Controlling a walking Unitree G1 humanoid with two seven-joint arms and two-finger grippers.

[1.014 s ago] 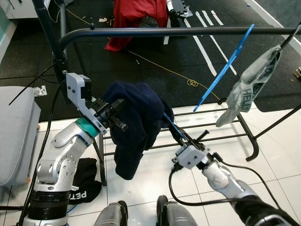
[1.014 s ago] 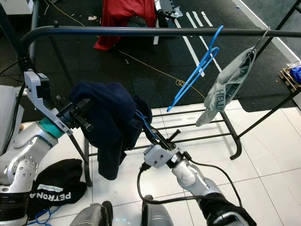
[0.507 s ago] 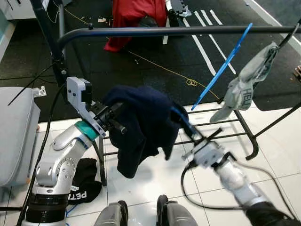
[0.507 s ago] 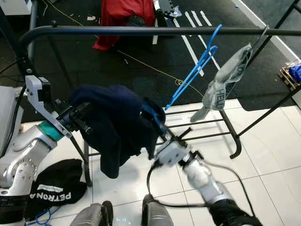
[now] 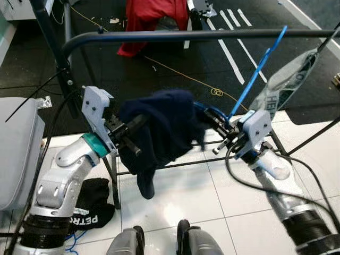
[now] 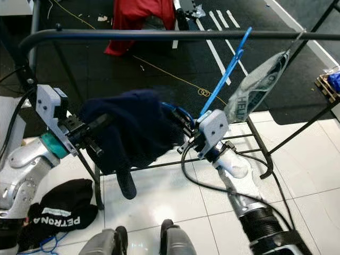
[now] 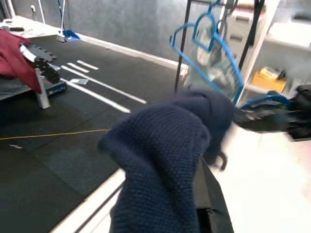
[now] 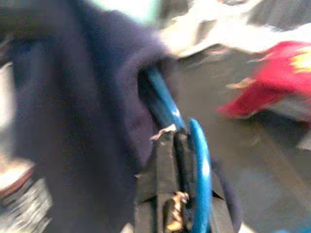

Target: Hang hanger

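Note:
A navy sweater (image 5: 167,125) hangs stretched between my two grippers, below the black rack rail (image 5: 175,36). It sits on a blue hanger (image 5: 210,110) whose hook end pokes out of the cloth on the right. My right gripper (image 5: 220,125) is shut on that hanger (image 8: 163,104) just beside the sweater. My left gripper (image 5: 133,135) stands closed at the sweater's left side, its fingers tucked under the cloth. In the left wrist view the sweater (image 7: 165,160) hangs right in front.
Another blue hanger (image 5: 255,74) and a grey garment (image 5: 289,79) hang on the rail to the right. Red cloth (image 5: 154,18) lies beyond the rack. A black garment (image 5: 93,204) lies on the tiles by the rack post. A grey cushion (image 5: 16,149) stands at the left.
My right gripper has risen and swung to the right with the hanger, lifting the sweater's right side so it spreads between both grippers. The left gripper has barely moved.

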